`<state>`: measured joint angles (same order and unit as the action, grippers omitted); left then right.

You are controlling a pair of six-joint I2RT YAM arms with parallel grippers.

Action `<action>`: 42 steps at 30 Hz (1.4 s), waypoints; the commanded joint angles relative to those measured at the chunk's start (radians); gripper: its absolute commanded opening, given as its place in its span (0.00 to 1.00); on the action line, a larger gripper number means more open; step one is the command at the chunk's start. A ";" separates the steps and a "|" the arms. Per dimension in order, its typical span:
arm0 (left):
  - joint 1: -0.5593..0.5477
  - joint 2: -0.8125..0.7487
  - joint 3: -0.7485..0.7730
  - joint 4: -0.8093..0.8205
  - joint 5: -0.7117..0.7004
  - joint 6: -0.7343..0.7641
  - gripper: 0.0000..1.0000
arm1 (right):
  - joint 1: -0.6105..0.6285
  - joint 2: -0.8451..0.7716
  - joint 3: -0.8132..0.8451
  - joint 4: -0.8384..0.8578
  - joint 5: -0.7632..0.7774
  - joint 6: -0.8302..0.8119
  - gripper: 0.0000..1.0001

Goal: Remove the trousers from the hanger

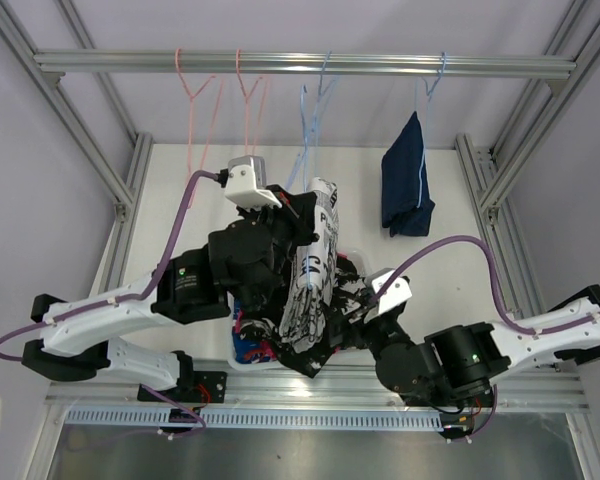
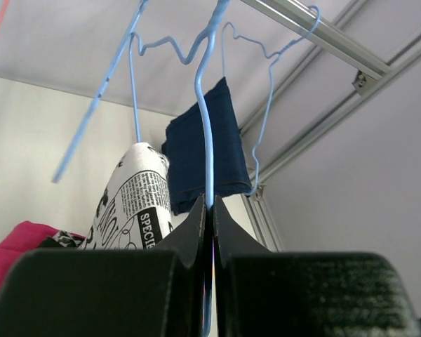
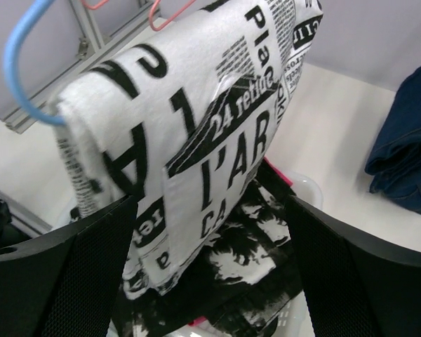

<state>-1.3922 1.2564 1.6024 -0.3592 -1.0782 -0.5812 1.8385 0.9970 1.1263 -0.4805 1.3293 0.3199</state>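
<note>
The white trousers with black print (image 3: 189, 119) hang folded over a blue hanger (image 3: 17, 70). My left gripper (image 2: 209, 205) is shut on that hanger's wire, well below the rail (image 1: 300, 65). My right gripper (image 3: 210, 232) is open, with its fingers (image 3: 77, 274) on either side of the trousers' lower end, which touches the left finger. In the top view these trousers (image 1: 315, 270) hang between the left gripper (image 1: 295, 212) and the right gripper (image 1: 340, 300). Dark blue denim trousers (image 1: 407, 190) hang on another blue hanger to the right.
Below the right gripper a white basket (image 3: 305, 189) holds black trousers with a white pattern (image 3: 259, 260), pink cloth (image 2: 21, 242) and blue-red cloth (image 1: 248, 345). Two bare pink hangers (image 1: 195, 100) hang at the rail's left. Aluminium frame posts stand on both sides.
</note>
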 commanded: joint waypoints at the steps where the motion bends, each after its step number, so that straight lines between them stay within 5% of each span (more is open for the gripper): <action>1: -0.008 -0.029 -0.002 0.101 -0.089 0.020 0.01 | 0.041 0.008 0.017 0.037 0.067 0.073 0.91; 12: -0.008 -0.048 -0.096 0.131 -0.132 0.058 0.01 | 0.107 0.051 0.009 0.033 0.133 0.093 0.92; 42: -0.021 -0.064 -0.145 0.013 -0.105 -0.025 0.00 | -0.189 0.120 -0.129 0.333 -0.004 -0.136 0.93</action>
<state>-1.3983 1.2263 1.4528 -0.3439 -1.1667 -0.5602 1.6711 1.0878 1.0027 -0.2451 1.2785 0.2352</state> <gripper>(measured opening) 0.007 0.929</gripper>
